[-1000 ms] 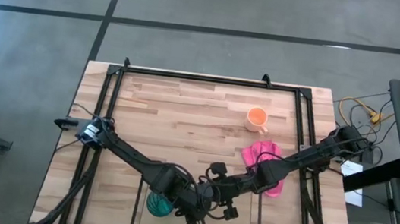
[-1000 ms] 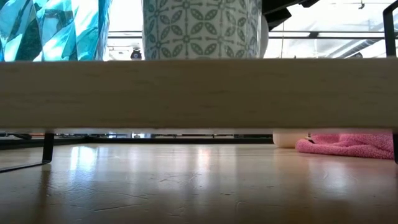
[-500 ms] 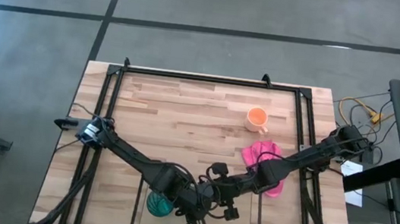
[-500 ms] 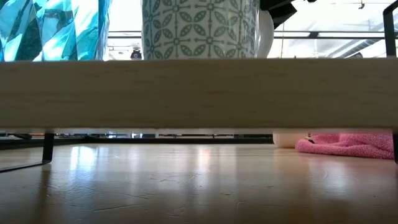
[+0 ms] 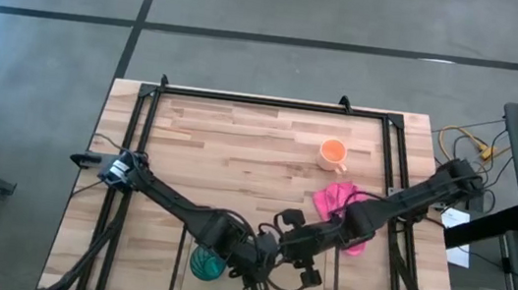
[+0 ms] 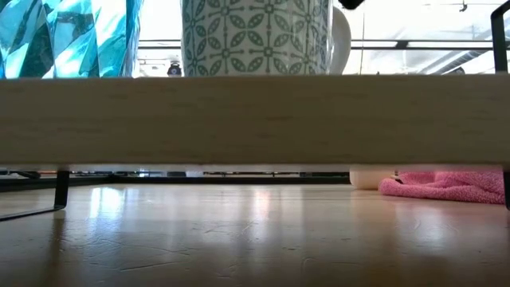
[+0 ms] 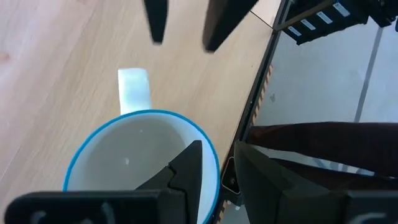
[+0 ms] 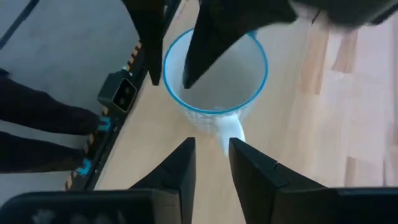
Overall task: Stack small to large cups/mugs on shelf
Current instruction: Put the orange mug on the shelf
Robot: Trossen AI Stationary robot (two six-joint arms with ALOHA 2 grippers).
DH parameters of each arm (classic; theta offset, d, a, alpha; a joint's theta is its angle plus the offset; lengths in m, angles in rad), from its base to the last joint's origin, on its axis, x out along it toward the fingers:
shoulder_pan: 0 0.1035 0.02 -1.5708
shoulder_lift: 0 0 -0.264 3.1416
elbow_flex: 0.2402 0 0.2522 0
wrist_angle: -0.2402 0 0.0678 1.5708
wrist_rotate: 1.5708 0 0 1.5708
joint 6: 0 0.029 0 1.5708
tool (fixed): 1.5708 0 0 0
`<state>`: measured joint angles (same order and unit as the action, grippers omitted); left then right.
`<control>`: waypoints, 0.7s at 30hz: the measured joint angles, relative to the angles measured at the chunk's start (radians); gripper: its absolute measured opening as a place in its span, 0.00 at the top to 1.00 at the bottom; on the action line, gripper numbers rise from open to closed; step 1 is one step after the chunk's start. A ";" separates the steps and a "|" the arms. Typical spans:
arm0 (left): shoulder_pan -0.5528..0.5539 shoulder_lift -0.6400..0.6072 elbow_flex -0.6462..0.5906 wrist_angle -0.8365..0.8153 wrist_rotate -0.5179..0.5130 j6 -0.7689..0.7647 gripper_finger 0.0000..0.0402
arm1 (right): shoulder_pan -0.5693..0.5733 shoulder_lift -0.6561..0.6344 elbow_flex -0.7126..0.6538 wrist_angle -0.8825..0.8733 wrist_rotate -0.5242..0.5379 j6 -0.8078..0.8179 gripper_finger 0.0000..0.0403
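The white mug (image 6: 256, 36) stood on the shelf (image 6: 255, 119) beside the teal tumbler (image 5: 207, 263) — from above, both arms met there, the orange mug (image 5: 333, 154) well apart by the pink cloth (image 5: 340, 214). In the left wrist view, the left gripper (image 7: 216, 171) stood part open at its rim. In the right wrist view, the right gripper (image 8: 208, 158) hung unclenched over the handle — placing seemed nearly done; the orange mug likely comes next.
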<state>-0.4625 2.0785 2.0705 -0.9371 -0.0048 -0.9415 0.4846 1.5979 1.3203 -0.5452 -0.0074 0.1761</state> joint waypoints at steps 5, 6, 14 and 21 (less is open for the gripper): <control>-0.001 0.000 -0.001 0.013 0.004 -0.022 0.80 | 0.000 -0.015 0.068 -0.111 0.001 0.000 0.79; -0.001 0.000 -0.005 0.014 0.004 -0.023 0.80 | 0.000 -0.017 0.080 -0.137 0.001 0.000 0.80; -0.002 0.000 -0.029 0.005 -0.002 -0.023 0.84 | 0.000 -0.021 0.175 -0.394 0.005 0.035 0.83; -0.002 0.000 -0.038 0.005 -0.002 -0.024 0.99 | 0.002 -0.039 0.184 -0.460 0.008 0.060 0.85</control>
<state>-0.4644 2.0789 2.0322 -0.9316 -0.0067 -0.9652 0.4869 1.5584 1.5047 -1.0051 0.0010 0.2356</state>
